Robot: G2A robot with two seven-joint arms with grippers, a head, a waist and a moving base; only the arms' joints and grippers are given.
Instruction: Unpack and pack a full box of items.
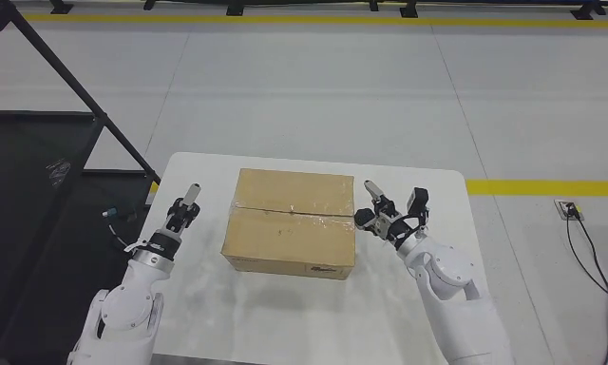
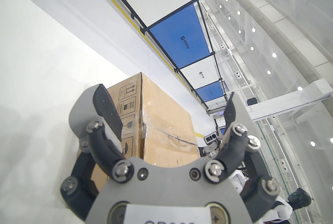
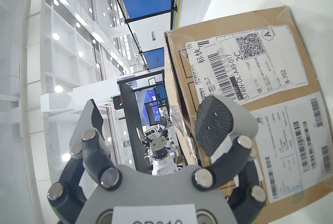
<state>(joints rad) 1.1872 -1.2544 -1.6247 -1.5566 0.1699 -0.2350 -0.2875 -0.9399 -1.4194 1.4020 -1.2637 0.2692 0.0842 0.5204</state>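
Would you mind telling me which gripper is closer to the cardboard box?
Right. The right gripper, open, is close beside one end of the cardboard box, not touching. The left gripper, open, is off the opposite end with a wider gap.

The top view looks steeply down from above the arms onto the table (image 1: 285, 313), with the box (image 1: 290, 222) at its middle. Each wrist view sits just behind its own jaws, the left gripper (image 2: 166, 95) near the table's left edge and the right gripper (image 3: 153, 102) beside the box's right end. Both face inward, close to the box. All three views share the box, and each wrist view catches the opposite gripper beyond it.
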